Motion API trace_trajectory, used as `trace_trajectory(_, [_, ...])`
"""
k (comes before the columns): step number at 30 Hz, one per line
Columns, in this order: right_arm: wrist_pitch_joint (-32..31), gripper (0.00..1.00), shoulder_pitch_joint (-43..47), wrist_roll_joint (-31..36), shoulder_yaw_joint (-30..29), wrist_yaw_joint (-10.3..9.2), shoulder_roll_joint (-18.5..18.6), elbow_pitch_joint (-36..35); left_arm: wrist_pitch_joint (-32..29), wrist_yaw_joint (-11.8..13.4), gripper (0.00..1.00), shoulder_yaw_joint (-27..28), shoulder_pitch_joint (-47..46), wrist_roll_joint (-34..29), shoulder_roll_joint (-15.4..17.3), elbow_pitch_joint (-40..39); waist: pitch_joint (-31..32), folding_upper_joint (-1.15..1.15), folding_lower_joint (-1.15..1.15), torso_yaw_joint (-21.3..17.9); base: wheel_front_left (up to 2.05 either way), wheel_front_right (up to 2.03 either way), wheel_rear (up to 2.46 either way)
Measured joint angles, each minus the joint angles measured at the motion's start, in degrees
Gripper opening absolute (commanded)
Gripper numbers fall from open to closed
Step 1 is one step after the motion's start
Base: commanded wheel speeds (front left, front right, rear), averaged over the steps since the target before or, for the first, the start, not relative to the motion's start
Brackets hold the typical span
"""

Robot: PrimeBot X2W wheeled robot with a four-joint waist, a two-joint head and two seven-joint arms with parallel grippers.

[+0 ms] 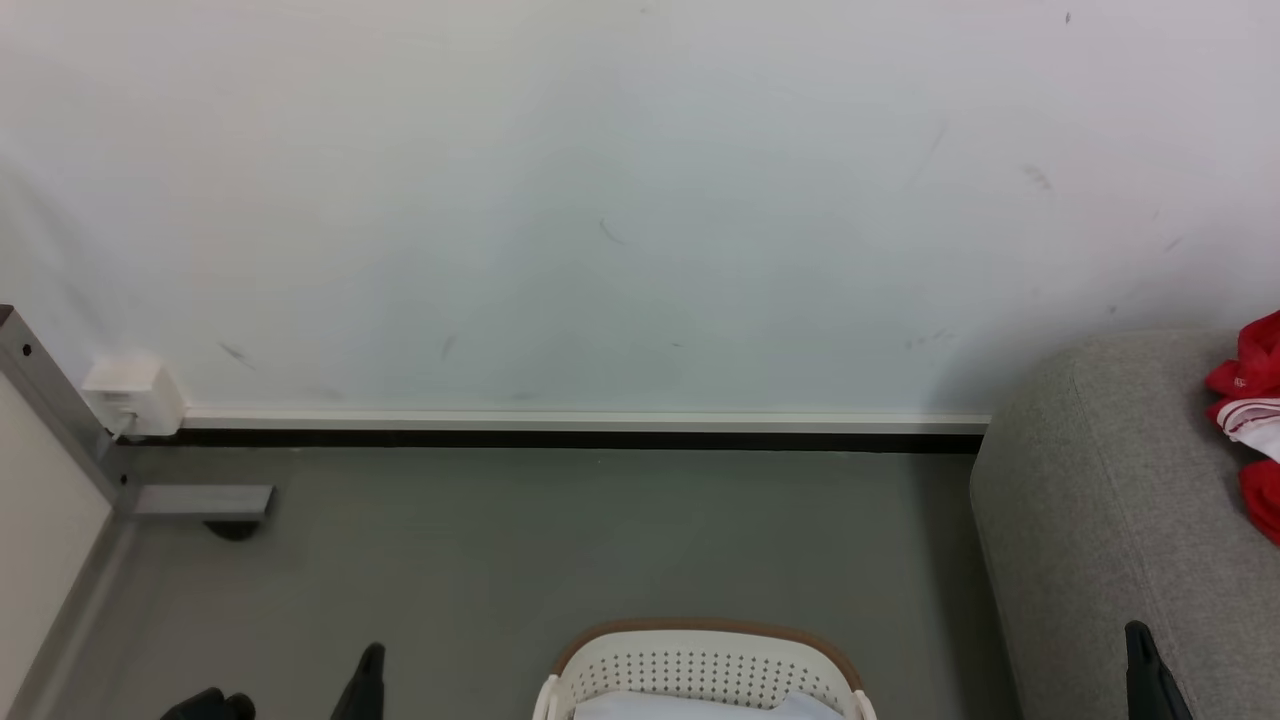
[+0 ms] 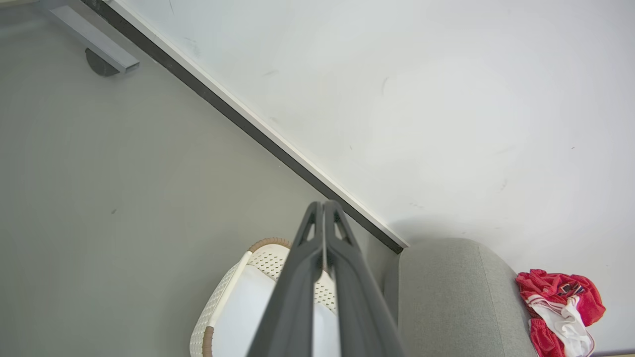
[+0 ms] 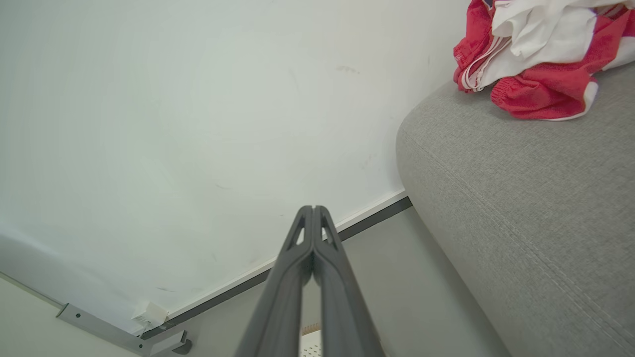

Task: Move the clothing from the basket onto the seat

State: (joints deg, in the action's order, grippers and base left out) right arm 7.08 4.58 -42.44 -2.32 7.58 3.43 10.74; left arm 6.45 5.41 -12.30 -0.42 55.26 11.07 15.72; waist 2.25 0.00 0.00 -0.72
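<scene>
The left claw [image 1: 372, 652] hangs empty with its fingers pressed together beside the basket [image 1: 700, 668], where the pale piece [image 1: 700, 708] lies, not yet moved. The right claw [image 1: 1136, 632], likewise together and empty, sits against the seat [image 1: 1100, 500], whose far end carries the heaped red-and-white clothing [image 1: 1250, 400].

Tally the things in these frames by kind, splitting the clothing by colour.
Sofa: 1
Basket: 1
Red-and-white clothing heap, on the sofa: 1
Pale garment, in the basket: 1
Grippers: 2 (left gripper, right gripper, both shut)
Total: 6
</scene>
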Motion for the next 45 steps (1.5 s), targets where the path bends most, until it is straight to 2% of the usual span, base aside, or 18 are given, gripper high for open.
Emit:
trace_trajectory(24, [-4.1, 0.0, -3.4, -17.8, -0.8, 0.0, 0.2, 1.1, -4.4, -4.4, 0.0, 6.4, -1.9, 13.1, -2.7, -0.6, -0.7, 0.0, 0.0, 0.2, 0.0, 0.0, 0.0])
trace_trajectory(45, [-7.2, 0.0, -5.9, -30.2, -1.5, -0.01, 0.3, 1.9, -7.4, -7.6, 0.0, 10.9, -3.2, 22.0, -4.7, -1.0, -1.2, 0.0, 0.0, 0.4, 0.0, 0.0, 0.0])
